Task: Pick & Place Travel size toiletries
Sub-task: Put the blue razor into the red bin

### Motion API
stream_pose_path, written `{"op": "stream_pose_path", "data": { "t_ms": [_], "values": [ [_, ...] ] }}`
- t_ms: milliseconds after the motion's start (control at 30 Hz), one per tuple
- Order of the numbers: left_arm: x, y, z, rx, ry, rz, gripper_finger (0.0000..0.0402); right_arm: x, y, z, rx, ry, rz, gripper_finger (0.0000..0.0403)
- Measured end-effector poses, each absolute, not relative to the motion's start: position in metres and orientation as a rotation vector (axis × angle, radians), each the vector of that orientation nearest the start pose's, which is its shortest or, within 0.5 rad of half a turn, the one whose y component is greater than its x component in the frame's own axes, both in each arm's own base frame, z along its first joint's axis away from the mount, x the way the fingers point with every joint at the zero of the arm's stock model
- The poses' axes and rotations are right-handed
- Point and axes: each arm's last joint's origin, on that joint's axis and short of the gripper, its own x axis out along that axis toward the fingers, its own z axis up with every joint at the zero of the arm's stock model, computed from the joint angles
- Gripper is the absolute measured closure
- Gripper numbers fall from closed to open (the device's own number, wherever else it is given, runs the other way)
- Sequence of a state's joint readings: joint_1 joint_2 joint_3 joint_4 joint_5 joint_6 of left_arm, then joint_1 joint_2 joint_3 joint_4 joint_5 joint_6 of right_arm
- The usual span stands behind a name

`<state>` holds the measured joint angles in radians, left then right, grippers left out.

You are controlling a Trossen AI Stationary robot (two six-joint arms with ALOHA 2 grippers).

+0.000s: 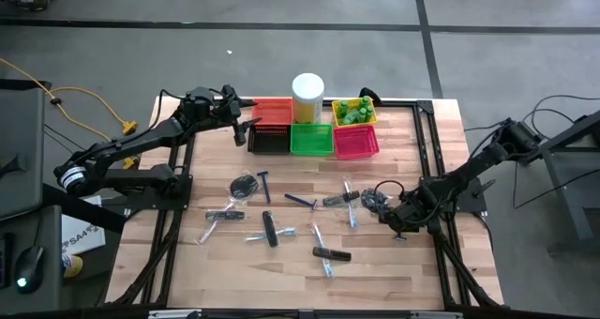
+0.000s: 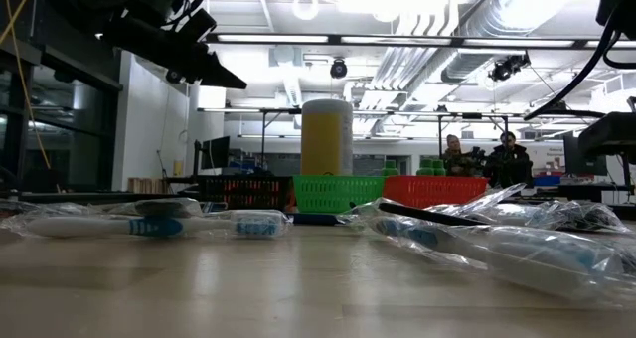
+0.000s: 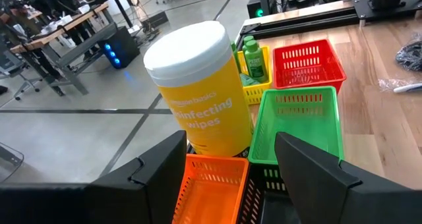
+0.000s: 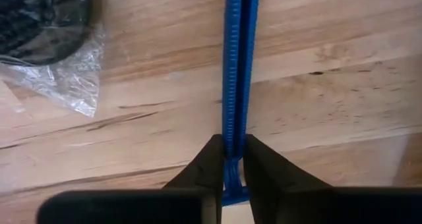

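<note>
- My right gripper (image 4: 230, 159) is down at the right side of the table (image 1: 412, 272), its two fingers pinched together on the thin blue handle of a razor (image 4: 237, 66).
- That razor handle lies flat on the wood and runs straight out from between my fingertips.
- Just beside it lies a dark coiled bundle (image 4: 39, 16) in crinkled clear wrap, not touching my fingers.
- From above, my right gripper (image 1: 401, 220) sits near that bundle (image 1: 377, 198), at the right end of the scattered toiletries.
- The rest of the toiletries are spread over the middle of the table: another blue razor (image 1: 300, 201), a dark razor (image 1: 265, 181), a black stick (image 1: 270, 229), a wrapped toothbrush (image 1: 350, 206).
- My left gripper (image 1: 246, 127) hangs above the back of the table by the orange basket (image 1: 273, 112), fingers partly open and holding nothing.
- Past my left fingers (image 3: 161, 165) I see the white and yellow wipes tub (image 3: 198, 92), the green basket (image 3: 300, 122), the red basket (image 3: 308, 62), and the yellow basket (image 3: 257, 92) with small green bottles (image 3: 254, 59) in it.
- From table height, wrapped toothbrushes (image 2: 149, 225) lie in front of the row of baskets, and people sit far off in the room behind.
</note>
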<state>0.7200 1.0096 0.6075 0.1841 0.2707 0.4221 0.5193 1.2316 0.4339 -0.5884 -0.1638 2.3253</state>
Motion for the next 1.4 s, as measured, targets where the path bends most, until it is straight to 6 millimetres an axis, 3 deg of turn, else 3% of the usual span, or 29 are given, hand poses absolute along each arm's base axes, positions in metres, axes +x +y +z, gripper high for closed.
{"op": "stream_pose_path", "data": {
  "t_ms": [267, 533, 700, 833, 967, 1233, 1400],
  "values": [
    [0.171, 0.14, 0.267, 0.328, 0.284, 0.398, 0.0172, 0.138, 0.084, 0.133, 1.619, 1.203, -1.138, 0.0376],
    [0.172, 0.141, 0.273, 0.362, 0.23, 0.418, 0.0172, 0.136, 0.073, 0.157, 1.698, 1.03, -0.978, 0.0377],
    [0.172, 0.141, 0.273, 0.362, 0.229, 0.418, 0.0172, 0.137, 0.059, 0.175, 1.642, 0.85, -0.873, 0.0377],
    [0.172, 0.141, 0.273, 0.362, 0.23, 0.421, 0.0172, 0.142, 0.037, 0.193, 1.505, 0.637, -0.844, 0.0377],
    [0.172, 0.141, 0.274, 0.339, 0.212, 0.427, 0.0172, 0.148, 0.01, 0.209, 1.327, 0.553, -0.831, 0.0377],
    [0.172, 0.141, 0.279, 0.276, 0.144, 0.443, 0.0172, 0.167, -0.05, 0.239, 0.916, 0.565, -0.742, 0.0377],
    [0.172, 0.141, 0.281, 0.225, 0.115, 0.45, 0.0172, 0.182, -0.088, 0.243, 0.708, 0.674, -0.668, 0.0377]
  ]
}}
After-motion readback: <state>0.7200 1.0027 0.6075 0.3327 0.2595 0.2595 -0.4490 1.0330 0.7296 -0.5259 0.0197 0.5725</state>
